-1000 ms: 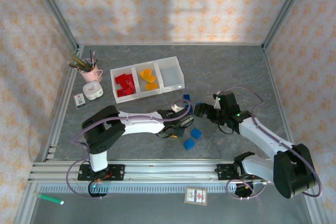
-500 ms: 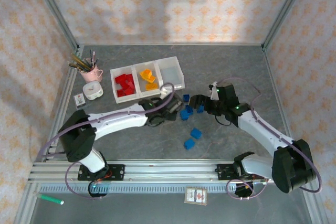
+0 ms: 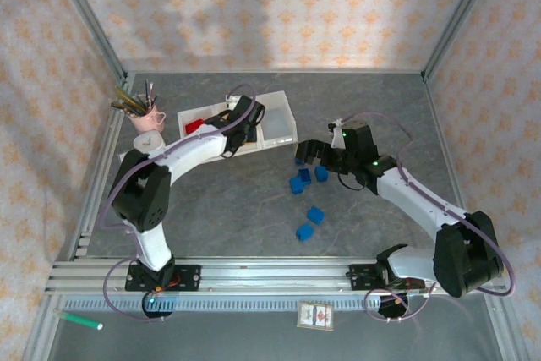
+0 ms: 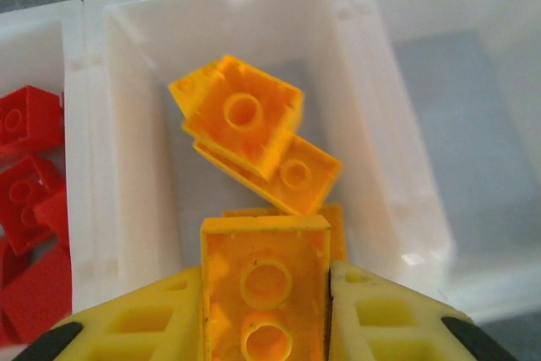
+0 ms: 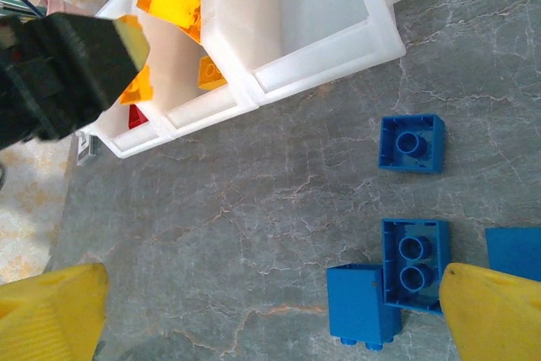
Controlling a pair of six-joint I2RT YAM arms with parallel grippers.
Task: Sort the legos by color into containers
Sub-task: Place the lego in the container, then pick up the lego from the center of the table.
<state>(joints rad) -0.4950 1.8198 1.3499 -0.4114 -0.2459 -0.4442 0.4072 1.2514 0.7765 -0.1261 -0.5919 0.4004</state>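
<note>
Left claw (image 4: 265,327) swung from mid-counter to above middle bin (image 4: 95,166), clamped on yellow-orange lego (image 4: 265,281) | right claw (image 5: 270,314) spread apart over blue legos (image 5: 414,264) loose mid-counter | bins (image 3: 283,124) toward counter's (image 3: 380,99) far-left corner, red legos (image 4: 30,200) in left bin (image 4: 34,27)

I can read no word, number or brand mark anywhere on or around my table. The small card (image 3: 314,315) lying beyond the rail at the near edge carries some print, but in the top view it is too small and blurred for me to make out.
</note>
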